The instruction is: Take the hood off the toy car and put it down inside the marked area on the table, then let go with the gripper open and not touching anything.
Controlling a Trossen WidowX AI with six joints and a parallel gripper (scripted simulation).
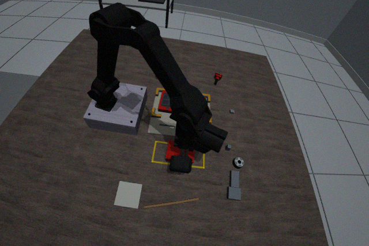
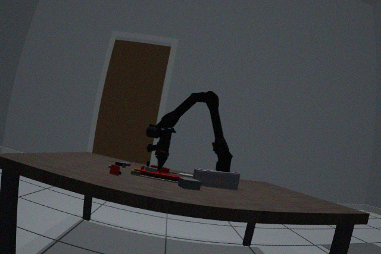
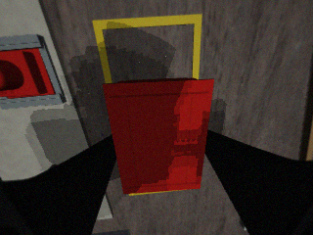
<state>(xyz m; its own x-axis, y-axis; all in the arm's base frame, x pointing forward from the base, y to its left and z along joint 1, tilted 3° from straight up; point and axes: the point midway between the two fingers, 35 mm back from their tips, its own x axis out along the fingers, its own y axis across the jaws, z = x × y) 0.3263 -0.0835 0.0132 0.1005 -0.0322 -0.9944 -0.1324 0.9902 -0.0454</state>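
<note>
The red hood [image 1: 170, 151] [image 3: 152, 117] is a flat red rectangular piece. My gripper [image 1: 182, 151] [image 2: 159, 169] [image 3: 159, 135] is shut on it, one black finger at each long side. The hood is low over the yellow outline of the marked area [image 1: 153, 151] [image 3: 147, 21]; I cannot tell whether it touches the table. In the wrist view it covers the near part of the outline, and a sliver of yellow shows at its near edge. The red toy car [image 1: 164, 100] [image 2: 166, 175] [image 3: 49, 80] stands on a pale board, partly hidden by the arm.
A lilac block [image 1: 119, 118] [image 2: 216, 179] carries the arm base. A small red part [image 1: 218, 75] [image 2: 114, 169] is beyond the car. A wheel [image 1: 234, 162] and grey blocks [image 1: 234, 178] lie right of the outline. A white tile [image 1: 128, 195] and a thin wooden strip [image 1: 171, 203] lie in front.
</note>
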